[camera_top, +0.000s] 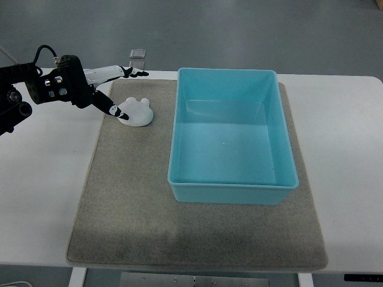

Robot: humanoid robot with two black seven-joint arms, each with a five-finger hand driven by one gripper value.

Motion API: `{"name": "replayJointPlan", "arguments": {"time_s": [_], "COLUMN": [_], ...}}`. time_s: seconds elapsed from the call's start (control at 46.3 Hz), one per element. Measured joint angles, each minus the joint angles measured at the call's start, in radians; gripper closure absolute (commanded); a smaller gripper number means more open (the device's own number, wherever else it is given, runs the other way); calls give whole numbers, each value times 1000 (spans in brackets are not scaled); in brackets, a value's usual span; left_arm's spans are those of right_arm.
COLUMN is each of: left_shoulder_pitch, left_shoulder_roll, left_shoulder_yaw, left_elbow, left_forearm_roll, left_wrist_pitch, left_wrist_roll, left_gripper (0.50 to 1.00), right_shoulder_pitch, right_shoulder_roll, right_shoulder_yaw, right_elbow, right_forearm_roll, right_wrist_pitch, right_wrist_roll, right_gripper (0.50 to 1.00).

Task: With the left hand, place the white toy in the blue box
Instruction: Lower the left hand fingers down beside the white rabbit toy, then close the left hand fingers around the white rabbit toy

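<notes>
1. Where the left arm comes in from the picture's left edge, the left hand (pixel 99 89) sits over the far left corner of the mat, its fingers (pixel 122 72) spread apart and holding nothing.
2. One dark fingertip reaches down to the left edge of the toy (pixel 137 112); whether it touches cannot be told. The other fingers point away toward the table's far edge.
3. White and rounded with two small ears, the toy lies flat on the mat, just left of the box (pixel 233 188) and apart from it.
4. Light blue and rectangular, the box stands open on the mat's right half with nothing in it.
5. Grey-brown and fuzzy, the mat (pixel 137 221) covers the middle of the table (pixel 42 197), which is white and bare on both sides.
6. Beyond the table's far edge is a grey floor (pixel 239 30), with a small clear square object (pixel 138 54) lying on it.
</notes>
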Motion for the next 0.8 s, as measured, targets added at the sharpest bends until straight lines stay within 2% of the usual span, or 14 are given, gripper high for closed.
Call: {"name": "replayJointPlan", "arguments": {"time_s": [0.345,0.799], "left_shoulder_pitch": [5,9], "left_shoulder_roll": [-15,-51], "left_shoulder_yaw": [37,64], "left_elbow": [0,22], "left_forearm_roll": [98,129], "left_wrist_pitch": [56,66], "left_wrist_roll": [1,9], "left_gripper": [512,519], "right_shoulder_pitch": [0,0], "right_shoulder_roll": [0,0], "right_shoulder_yaw": [0,0], "right_elbow": [0,0], "right_forearm_roll": [0,0], "right_wrist_pitch": [0,0], "right_wrist_roll": [0,0], "right_gripper": [564,564]}}
